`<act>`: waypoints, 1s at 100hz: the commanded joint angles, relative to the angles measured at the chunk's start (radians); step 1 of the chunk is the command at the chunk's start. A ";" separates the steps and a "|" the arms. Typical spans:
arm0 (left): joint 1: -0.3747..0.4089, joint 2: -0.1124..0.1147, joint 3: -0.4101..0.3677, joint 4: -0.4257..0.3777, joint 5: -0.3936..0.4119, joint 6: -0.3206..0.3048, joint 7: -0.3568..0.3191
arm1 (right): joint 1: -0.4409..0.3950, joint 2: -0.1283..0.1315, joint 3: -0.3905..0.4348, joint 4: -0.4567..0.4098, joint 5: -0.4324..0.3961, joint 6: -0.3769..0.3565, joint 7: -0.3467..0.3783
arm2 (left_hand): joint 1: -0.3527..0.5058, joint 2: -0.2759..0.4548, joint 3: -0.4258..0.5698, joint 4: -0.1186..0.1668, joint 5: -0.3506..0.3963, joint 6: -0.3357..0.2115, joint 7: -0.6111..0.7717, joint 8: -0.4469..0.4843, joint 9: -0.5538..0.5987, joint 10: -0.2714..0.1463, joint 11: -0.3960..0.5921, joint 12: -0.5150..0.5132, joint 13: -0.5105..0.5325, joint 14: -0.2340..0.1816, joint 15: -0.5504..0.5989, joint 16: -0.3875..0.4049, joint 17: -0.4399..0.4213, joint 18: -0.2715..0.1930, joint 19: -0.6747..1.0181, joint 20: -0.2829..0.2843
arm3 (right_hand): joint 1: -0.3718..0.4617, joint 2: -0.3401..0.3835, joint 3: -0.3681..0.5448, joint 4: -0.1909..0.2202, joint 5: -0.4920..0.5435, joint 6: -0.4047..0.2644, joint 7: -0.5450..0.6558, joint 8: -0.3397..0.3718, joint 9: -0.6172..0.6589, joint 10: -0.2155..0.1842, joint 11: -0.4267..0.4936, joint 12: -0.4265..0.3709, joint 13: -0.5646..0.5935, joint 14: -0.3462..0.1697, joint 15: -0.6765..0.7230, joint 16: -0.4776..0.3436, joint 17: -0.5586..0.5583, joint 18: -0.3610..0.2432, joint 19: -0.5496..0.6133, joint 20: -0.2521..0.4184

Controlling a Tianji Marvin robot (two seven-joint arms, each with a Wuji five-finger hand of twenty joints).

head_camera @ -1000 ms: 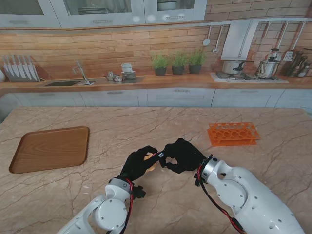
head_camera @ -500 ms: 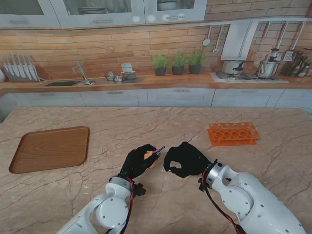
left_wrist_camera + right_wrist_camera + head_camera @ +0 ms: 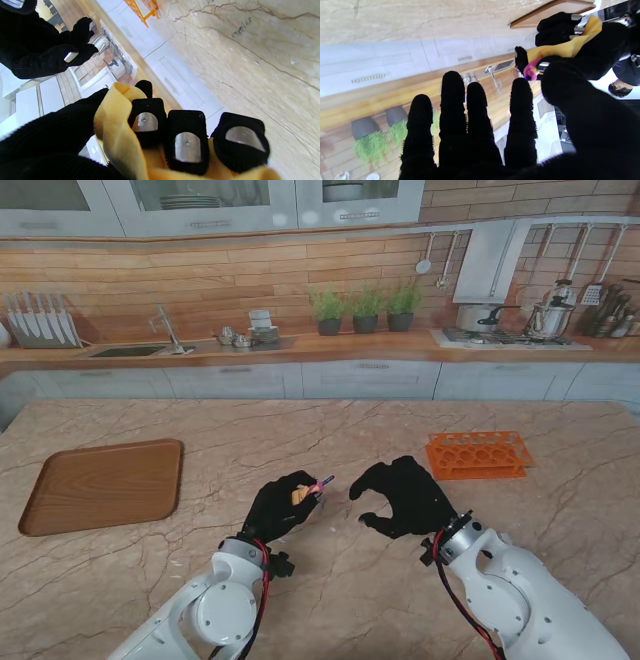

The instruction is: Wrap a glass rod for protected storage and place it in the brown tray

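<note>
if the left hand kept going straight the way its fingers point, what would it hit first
Probably the right hand: the left hand, shut on the yellow cloth, points toward it across a small gap. Depth is unclear, so it might pass just beside it.

Worktop (image 3: 330,430) bare from 10 to 1 o'clock | brown tray (image 3: 100,485) at 9, well apart, path open | orange rack (image 3: 477,454) at 2, near right hand (image 3: 405,495) | gap between left hand (image 3: 280,508) and right hand passable
</note>
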 commanded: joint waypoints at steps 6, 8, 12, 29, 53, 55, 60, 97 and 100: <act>0.000 0.001 -0.008 -0.005 0.005 0.003 -0.001 | -0.012 -0.009 0.005 0.004 -0.004 0.008 -0.031 | -0.055 0.200 -0.257 0.102 0.017 0.026 -0.065 0.041 0.031 -0.058 0.036 0.010 0.014 -0.058 0.105 0.003 0.020 0.002 0.189 0.007 | -0.035 0.025 -0.008 0.026 -0.025 0.014 -0.017 0.025 -0.037 0.009 -0.001 0.006 -0.028 0.000 -0.009 0.010 -0.003 0.000 -0.027 0.025; 0.000 0.002 -0.009 -0.006 0.006 0.006 -0.002 | -0.013 -0.011 0.006 0.006 -0.004 0.010 -0.039 | -0.051 0.233 -0.348 0.095 0.022 0.034 -0.080 0.065 0.030 -0.057 0.036 0.011 0.014 -0.059 0.105 0.003 0.020 0.006 0.188 0.007 | -0.034 0.024 -0.008 0.026 -0.024 0.015 -0.016 0.026 -0.036 0.008 0.000 0.007 -0.027 0.000 -0.008 0.010 -0.003 0.000 -0.026 0.025; 0.000 0.002 -0.011 -0.008 0.009 0.012 -0.002 | -0.013 -0.013 0.006 0.011 -0.004 0.013 -0.057 | -0.029 0.243 -0.476 0.038 0.026 0.039 -0.092 0.087 0.028 -0.057 0.035 0.012 0.014 -0.059 0.105 0.003 0.020 0.008 0.187 0.007 | -0.033 0.025 -0.007 0.026 -0.022 0.016 -0.015 0.029 -0.035 0.011 0.003 0.008 -0.025 0.001 -0.005 0.011 -0.001 -0.001 -0.025 0.026; 0.002 0.007 -0.022 -0.020 0.018 0.034 -0.014 | -0.005 -0.023 0.004 0.042 0.002 0.014 -0.125 | -0.042 0.212 -0.792 -0.026 0.023 0.042 -0.111 0.096 0.016 -0.054 0.030 0.017 0.014 -0.059 0.105 0.003 0.021 0.007 0.188 0.008 | -0.031 0.024 -0.009 0.017 -0.017 0.018 -0.012 0.032 -0.033 0.012 0.012 0.011 -0.020 0.001 0.000 0.012 0.005 -0.001 -0.024 0.029; 0.009 0.021 -0.045 -0.031 0.057 0.038 -0.031 | 0.004 -0.037 0.005 0.073 0.072 0.010 -0.123 | -0.048 0.216 -0.968 -0.018 0.009 0.033 -0.154 0.080 -0.017 -0.051 0.011 0.027 0.013 -0.072 0.085 0.002 0.006 -0.006 0.181 0.007 | -0.064 0.041 -0.091 0.011 -0.076 0.039 -0.043 0.036 -0.042 0.020 0.010 0.008 -0.049 0.002 -0.062 -0.023 -0.007 -0.002 -0.033 0.029; 0.009 0.022 -0.048 -0.030 0.062 0.036 -0.030 | 0.003 -0.038 0.006 0.073 0.082 0.009 -0.116 | -0.044 0.208 -0.970 -0.018 0.007 0.033 -0.157 0.080 -0.021 -0.051 0.010 0.027 0.013 -0.072 0.082 0.002 0.003 -0.007 0.180 0.007 | -0.066 0.045 -0.116 0.010 -0.091 0.046 -0.051 0.035 -0.043 0.020 0.007 0.006 -0.048 0.003 -0.079 -0.032 -0.009 -0.002 -0.039 0.027; 0.008 0.024 -0.055 -0.026 0.074 0.025 -0.025 | -0.002 -0.040 0.012 0.071 0.110 0.005 -0.093 | -0.027 0.182 -0.972 -0.018 -0.001 0.031 -0.169 0.078 -0.033 -0.052 0.005 0.030 0.013 -0.074 0.069 0.001 -0.012 -0.011 0.171 0.007 | -0.077 0.062 -0.191 0.010 -0.153 0.069 -0.071 0.033 -0.058 0.021 -0.007 0.001 -0.053 -0.001 -0.129 -0.056 -0.011 -0.003 -0.057 0.021; 0.044 0.070 -0.164 -0.074 0.129 -0.013 -0.144 | -0.043 -0.055 0.044 0.053 0.284 -0.025 0.005 | 0.057 -0.037 -0.624 -0.062 -0.076 0.010 -0.252 0.090 -0.144 -0.051 -0.060 0.080 -0.053 -0.088 -0.079 0.108 -0.156 -0.046 0.058 0.061 | -0.142 0.043 -0.328 0.031 -0.238 0.115 -0.117 0.011 -0.095 0.027 -0.061 -0.028 -0.056 0.002 -0.321 -0.133 -0.001 -0.016 -0.206 -0.004; 0.049 0.073 -0.174 -0.082 0.128 -0.011 -0.157 | -0.045 -0.056 0.044 0.052 0.295 -0.022 0.010 | 0.067 -0.065 -0.569 -0.064 -0.075 0.012 -0.257 0.095 -0.150 -0.045 -0.066 0.089 -0.060 -0.082 -0.092 0.134 -0.165 -0.040 0.041 0.081 | -0.140 0.042 -0.327 0.031 -0.235 0.117 -0.117 0.011 -0.094 0.030 -0.061 -0.028 -0.054 0.006 -0.323 -0.134 0.000 -0.016 -0.209 -0.004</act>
